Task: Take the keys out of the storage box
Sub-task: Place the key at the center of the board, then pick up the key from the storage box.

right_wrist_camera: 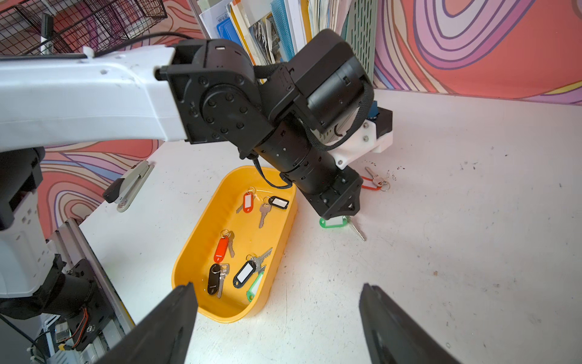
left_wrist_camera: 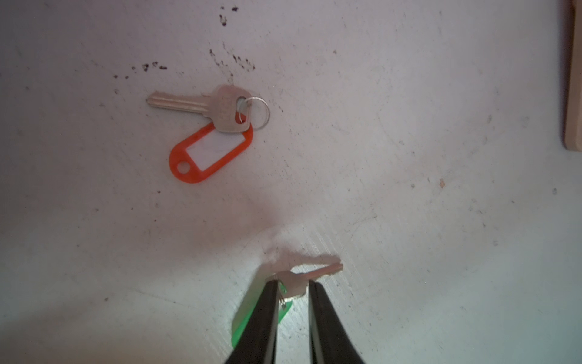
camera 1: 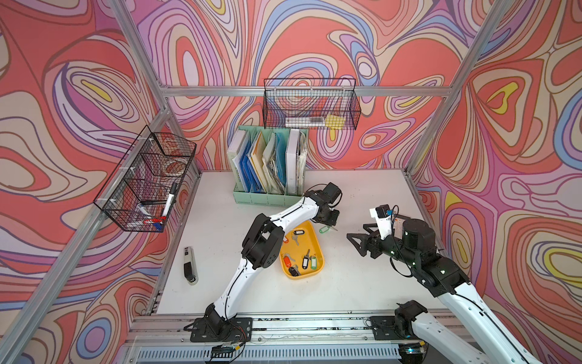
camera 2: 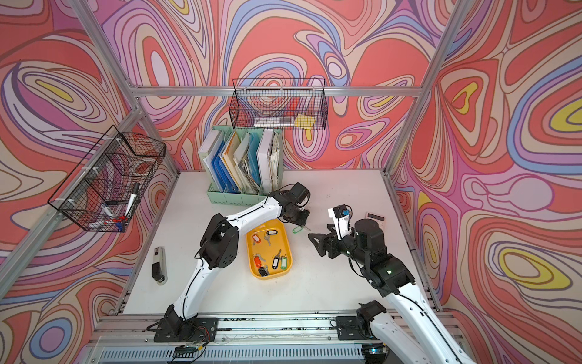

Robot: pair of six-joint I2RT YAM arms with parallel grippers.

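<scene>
The yellow storage box (camera 1: 310,239) (camera 2: 278,242) (right_wrist_camera: 201,245) sits mid-table with several tagged keys (camera 1: 302,258) (camera 2: 271,260) (right_wrist_camera: 248,271) inside. My left gripper (camera 1: 329,222) (camera 2: 299,220) (left_wrist_camera: 294,283) points down just past the box's far right corner. Its jaws stand slightly parted around the head of a green-tagged key (camera 1: 324,230) (camera 2: 297,229) (left_wrist_camera: 324,271) (right_wrist_camera: 333,222) lying on the table. A red-tagged key (left_wrist_camera: 211,151) (right_wrist_camera: 371,184) lies on the table beyond it. My right gripper (camera 1: 357,231) (camera 2: 318,231) (right_wrist_camera: 277,285) hovers wide open to the right of the box, holding nothing.
A stapler (camera 1: 190,264) lies at the left of the table. A mint green file organiser (camera 1: 271,167) stands at the back. Black wire baskets hang on the left wall (camera 1: 145,179) and the back wall (camera 1: 310,104). A calculator (camera 2: 374,216) lies at the right.
</scene>
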